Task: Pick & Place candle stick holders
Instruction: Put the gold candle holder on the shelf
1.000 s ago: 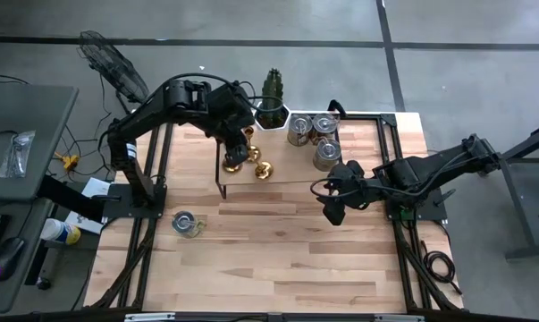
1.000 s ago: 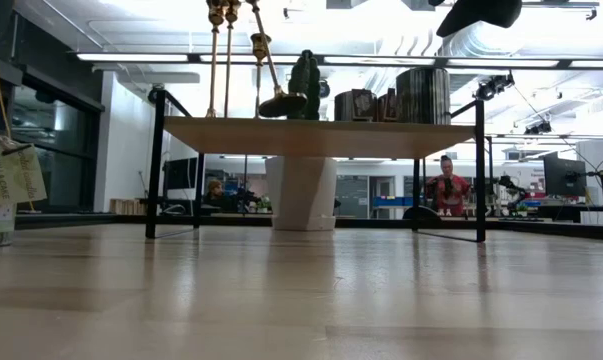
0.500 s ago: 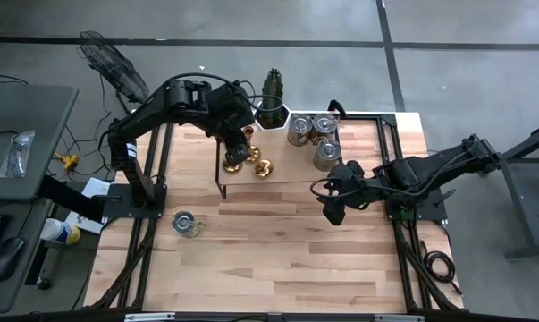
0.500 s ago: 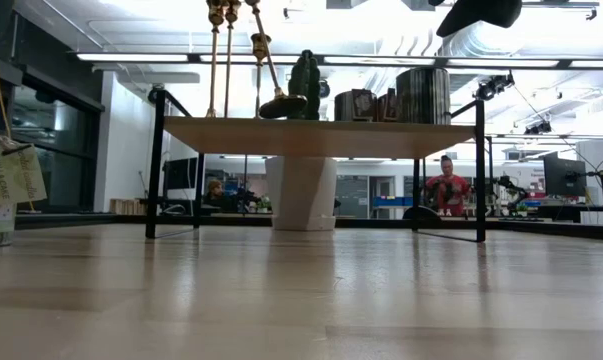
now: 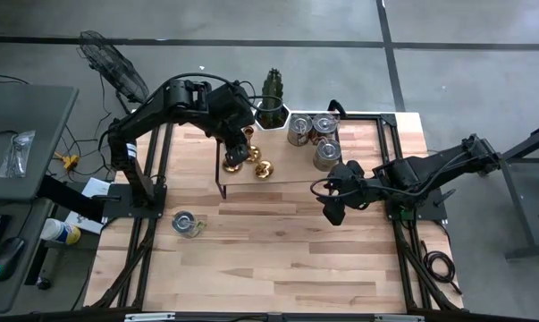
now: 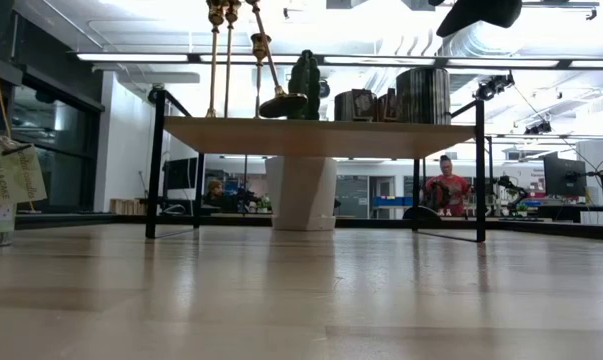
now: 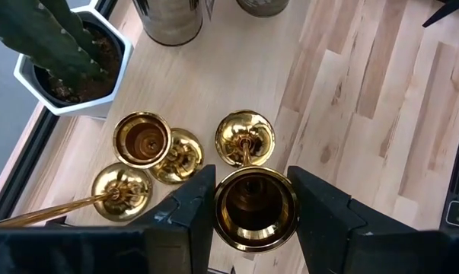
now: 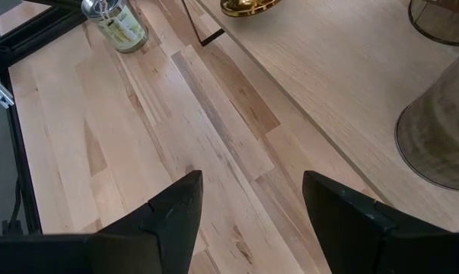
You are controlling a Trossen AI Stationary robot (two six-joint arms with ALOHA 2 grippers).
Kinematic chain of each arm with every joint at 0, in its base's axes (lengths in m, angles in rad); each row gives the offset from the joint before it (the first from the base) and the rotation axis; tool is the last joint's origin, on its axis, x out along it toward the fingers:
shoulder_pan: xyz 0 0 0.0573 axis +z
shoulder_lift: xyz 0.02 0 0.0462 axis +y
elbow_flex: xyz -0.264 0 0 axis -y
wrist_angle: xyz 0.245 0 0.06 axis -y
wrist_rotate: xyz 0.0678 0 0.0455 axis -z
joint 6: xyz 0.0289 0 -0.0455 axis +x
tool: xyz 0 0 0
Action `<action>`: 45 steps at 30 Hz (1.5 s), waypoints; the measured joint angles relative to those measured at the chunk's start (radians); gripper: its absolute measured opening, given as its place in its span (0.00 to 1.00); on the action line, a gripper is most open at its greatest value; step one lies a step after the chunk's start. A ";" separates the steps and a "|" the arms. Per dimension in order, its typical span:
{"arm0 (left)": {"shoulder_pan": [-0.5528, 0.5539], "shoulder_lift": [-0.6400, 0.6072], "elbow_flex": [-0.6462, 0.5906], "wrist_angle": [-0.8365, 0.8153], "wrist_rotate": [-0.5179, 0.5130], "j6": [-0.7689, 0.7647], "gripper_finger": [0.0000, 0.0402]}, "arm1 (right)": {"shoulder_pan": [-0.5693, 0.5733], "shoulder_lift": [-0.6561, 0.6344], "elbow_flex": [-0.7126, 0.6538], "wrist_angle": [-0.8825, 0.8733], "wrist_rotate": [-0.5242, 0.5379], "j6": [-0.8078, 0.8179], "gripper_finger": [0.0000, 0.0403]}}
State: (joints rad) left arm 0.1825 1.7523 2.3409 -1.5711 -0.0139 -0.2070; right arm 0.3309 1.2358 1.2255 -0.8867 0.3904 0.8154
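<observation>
Several shiny gold candle stick holders stand close together on the left part of a raised wooden shelf (image 6: 321,135) at the table's far side. My left gripper (image 7: 252,190) (image 5: 240,140) is above them, shut on one holder (image 6: 271,70), which leans. Next to it are a holder with an open cup (image 7: 143,139), a round base (image 7: 176,156), and a tall holder (image 7: 121,190) whose thin stem runs toward the camera. My right gripper (image 8: 248,221) (image 5: 332,207) hangs open above the bare table, right of centre, with nothing between its fingers. My left gripper pinches the holder's cup (image 7: 223,205), at the top of its stem, between its two fingers, one on each side. The fingers slant down from the table's left. The holder hangs tilted, its flared base (image 6: 281,104) just at the shelf top; whether it touches I cannot tell.
A cactus in a white pot (image 5: 272,98) stands at the shelf's far edge and three silver tins (image 5: 315,136) on its right half. A small glass jar with a tag (image 5: 187,224) stands on the table's left. The shelf's black legs (image 6: 154,165) stand on the table.
</observation>
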 joint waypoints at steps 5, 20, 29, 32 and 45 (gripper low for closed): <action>0.000 0.000 0.000 0.000 -0.001 0.000 0.35 | 0.000 0.000 0.000 0.000 0.000 0.000 0.55; 0.000 0.000 0.000 0.000 -0.018 0.026 0.35 | 0.000 0.000 0.000 0.000 0.000 0.003 0.55; 0.000 0.000 0.000 0.000 -0.009 0.052 0.35 | 0.000 0.000 0.000 0.000 0.000 0.003 0.55; 0.000 0.000 0.000 0.000 0.001 0.069 0.35 | 0.000 0.000 0.000 0.000 0.000 0.003 0.55; 0.000 0.014 -0.001 0.000 -0.003 0.076 0.35 | -0.005 0.057 0.000 0.151 0.028 -0.125 0.55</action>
State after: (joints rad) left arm 0.1825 1.7663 2.3404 -1.5707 -0.0174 -0.1309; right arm 0.3264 1.2925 1.2255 -0.7353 0.4182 0.6903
